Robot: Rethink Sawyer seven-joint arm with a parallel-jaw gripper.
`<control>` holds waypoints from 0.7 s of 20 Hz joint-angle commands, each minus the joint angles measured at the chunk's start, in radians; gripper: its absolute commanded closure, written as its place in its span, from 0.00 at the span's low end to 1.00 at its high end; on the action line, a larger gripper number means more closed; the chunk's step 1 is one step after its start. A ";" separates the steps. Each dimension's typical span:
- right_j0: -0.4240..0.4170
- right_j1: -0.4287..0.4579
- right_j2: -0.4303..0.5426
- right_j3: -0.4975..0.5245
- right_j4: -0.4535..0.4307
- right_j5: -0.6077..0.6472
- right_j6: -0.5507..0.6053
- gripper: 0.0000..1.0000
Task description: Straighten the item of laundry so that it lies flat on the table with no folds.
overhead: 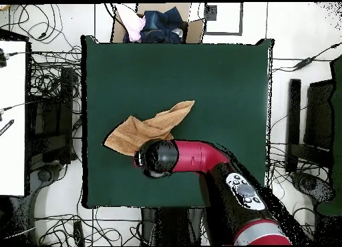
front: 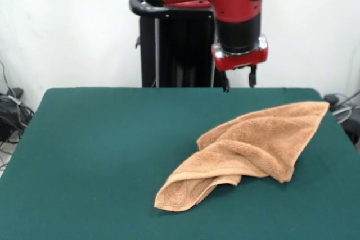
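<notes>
- Front view: the towel [front: 251, 149] is seen lying crumpled on the right half of the table [front: 101, 155], stretched on a diagonal from a corner near the far right edge down to a rolled-under corner nearer the middle.
- Several layers are folded over each other along that diagonal, so the cloth is judged to be far from flat.
- The gripper [front: 239, 81] is held above the far edge of the table, clear of the towel; two dark fingers hang apart with nothing between them, so it is taken to be open and empty.
- This raised position is judged to be a waiting or approach pose, no corner having been taken yet.
- A white wall is seen behind the black pedestal [front: 177, 43], and cables [front: 11, 111] lie at the left of the table.
- Overhead view: the towel [overhead: 143, 132] is shown towards the left of the green top, with its wider end partly covered by the arm's dark wrist [overhead: 155, 157].
- The gripper itself is hidden under the wrist here.
- Plenty of bare green surface is left around the cloth, which is judged enough room for spreading it.
- A cardboard box [overhead: 157, 23] holding other clothes stands beyond the far edge, and cables cover the floor on both sides.
</notes>
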 commanded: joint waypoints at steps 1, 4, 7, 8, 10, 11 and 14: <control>0.001 0.023 0.020 -0.123 0.007 0.077 0.050 0.00; -0.007 0.020 0.033 -0.132 0.010 0.077 0.037 0.00; -0.023 0.048 0.043 -0.159 -0.014 0.058 -0.001 0.00; -0.027 0.056 0.042 -0.166 -0.022 0.058 -0.010 0.00; -0.038 0.065 0.043 -0.176 -0.037 0.059 -0.031 0.00; -0.044 0.069 0.043 -0.178 -0.042 0.061 -0.040 0.00; -0.053 0.092 0.045 -0.178 -0.061 0.032 -0.048 0.00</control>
